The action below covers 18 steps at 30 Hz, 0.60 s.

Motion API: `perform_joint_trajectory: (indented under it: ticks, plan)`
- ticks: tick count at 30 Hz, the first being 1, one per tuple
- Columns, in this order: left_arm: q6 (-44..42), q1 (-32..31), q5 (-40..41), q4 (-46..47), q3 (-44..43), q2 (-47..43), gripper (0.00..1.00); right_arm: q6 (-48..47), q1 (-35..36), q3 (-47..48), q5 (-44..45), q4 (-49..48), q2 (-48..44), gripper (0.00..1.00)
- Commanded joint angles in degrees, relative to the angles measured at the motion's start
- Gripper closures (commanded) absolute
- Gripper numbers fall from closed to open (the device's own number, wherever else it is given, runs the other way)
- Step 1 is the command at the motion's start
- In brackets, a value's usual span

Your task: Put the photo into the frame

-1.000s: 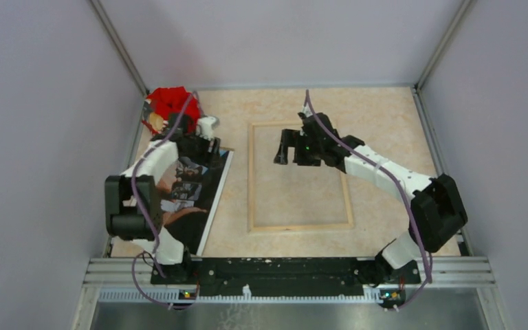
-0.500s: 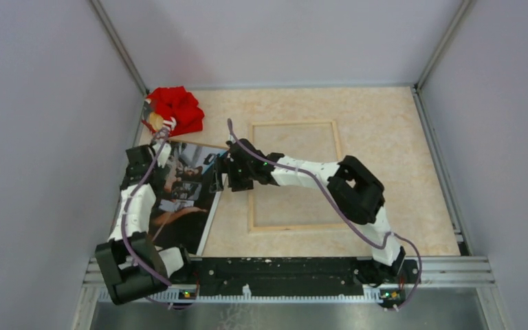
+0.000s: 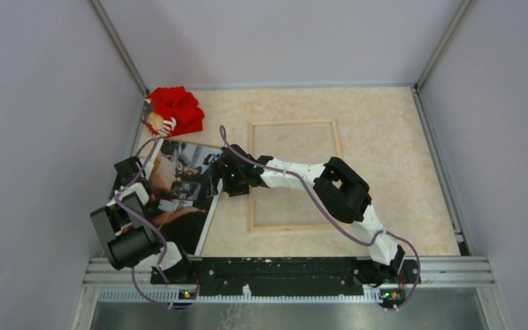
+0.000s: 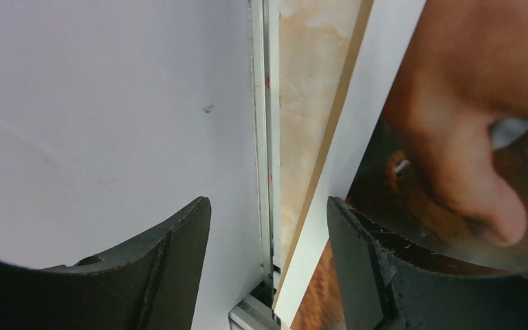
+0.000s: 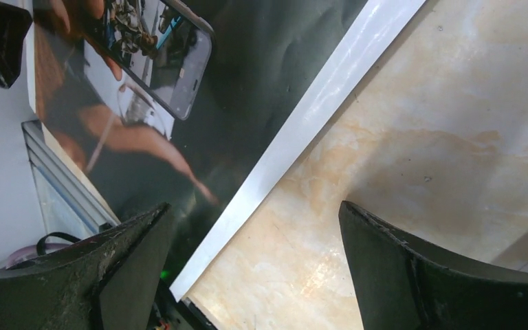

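Note:
The photo (image 3: 179, 199), a dark glossy print with a white border, lies flat at the table's left side. The frame (image 3: 293, 124), a thin light-wood rectangle, lies flat to its right. My left gripper (image 3: 125, 170) hangs open over the photo's left edge, by the side wall. In the left wrist view the left gripper (image 4: 268, 261) has the white border (image 4: 330, 199) between its fingers, not touching it. My right gripper (image 3: 221, 180) is open over the photo's right edge. In the right wrist view the right gripper (image 5: 261, 254) spans the border (image 5: 295, 130) and bare table, holding nothing.
A red bundle (image 3: 175, 110) sits in the back left corner, just beyond the photo. The grey left wall (image 4: 110, 103) stands close beside my left gripper. A metal rail (image 3: 289, 268) runs along the near edge, carrying both arm bases.
The right arm swung left from above the frame to the photo's right edge. The left arm drew back from the photo's top to its left edge, its jaws wider.

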<state>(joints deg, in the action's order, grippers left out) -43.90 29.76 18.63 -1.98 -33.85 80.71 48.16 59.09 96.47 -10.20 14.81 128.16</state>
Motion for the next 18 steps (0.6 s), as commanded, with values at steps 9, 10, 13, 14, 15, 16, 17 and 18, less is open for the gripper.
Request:
perform_joint_trajectory:
  ticks: [9,10,13,14,15,16,17,18]
  plan:
    - [4.5,-2.2,-13.8,-9.7,-1.7,6.0,0.37,6.2,-0.5,-4.7,3.6,-2.4,1.7,0.07]
    - [4.7,-2.8,-15.6,-12.1,-2.0,5.5,0.37,6.7,-0.5,-4.9,3.7,-2.7,1.8,0.07]
    - [5.3,-4.2,-19.9,-16.7,-3.3,4.2,0.37,7.7,-0.6,-4.6,4.3,-2.9,1.9,0.07]
    - [5.3,-4.4,-21.3,-18.1,-3.6,4.2,0.37,8.1,-0.6,-4.7,4.4,-3.1,2.0,0.07]
    - [5.2,-4.6,-22.4,-19.3,-4.0,4.3,0.38,8.7,-0.6,-4.8,4.2,-3.2,2.0,0.07]
    - [5.1,-4.6,-23.1,-20.3,-4.3,4.6,0.38,9.2,-0.8,-5.1,4.0,-3.5,2.0,0.07]
    - [5.1,-4.6,-23.6,-20.9,-4.4,4.9,0.38,9.9,-0.9,-5.4,3.9,-3.8,1.9,0.07]
    - [5.0,-4.6,-23.9,-21.2,-4.2,5.1,0.38,10.5,-1.1,-5.9,3.9,-4.1,1.8,0.07]
